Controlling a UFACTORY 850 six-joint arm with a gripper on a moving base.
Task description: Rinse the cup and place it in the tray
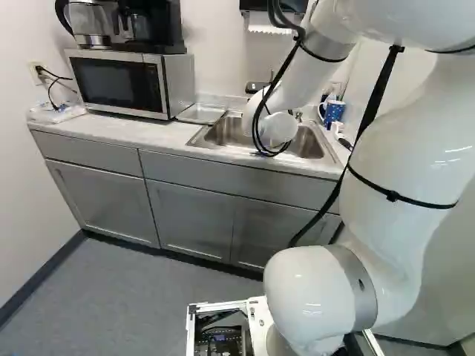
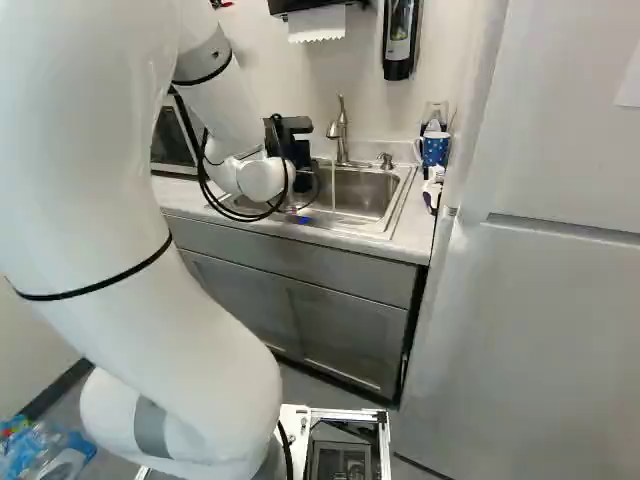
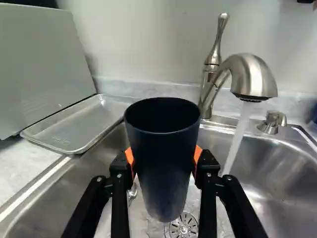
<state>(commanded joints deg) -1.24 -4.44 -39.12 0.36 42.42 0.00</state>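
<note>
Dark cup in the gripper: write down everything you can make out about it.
The cup is dark navy or black, tall and smooth, perhaps plastic or coated metal, narrowing towards its base, with no handle in sight. It is roughly upright, mouth up, its sides clamped between the gripper's orange pads. It hangs over the sink, beside the running water, not under it. Its inside is too dark to tell whether it holds anything.

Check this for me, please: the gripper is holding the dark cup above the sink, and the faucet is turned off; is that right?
Not quite: the wrist view shows the faucet running, with water streaming down into the sink. The gripper is indeed holding the dark cup above the sink.
</note>
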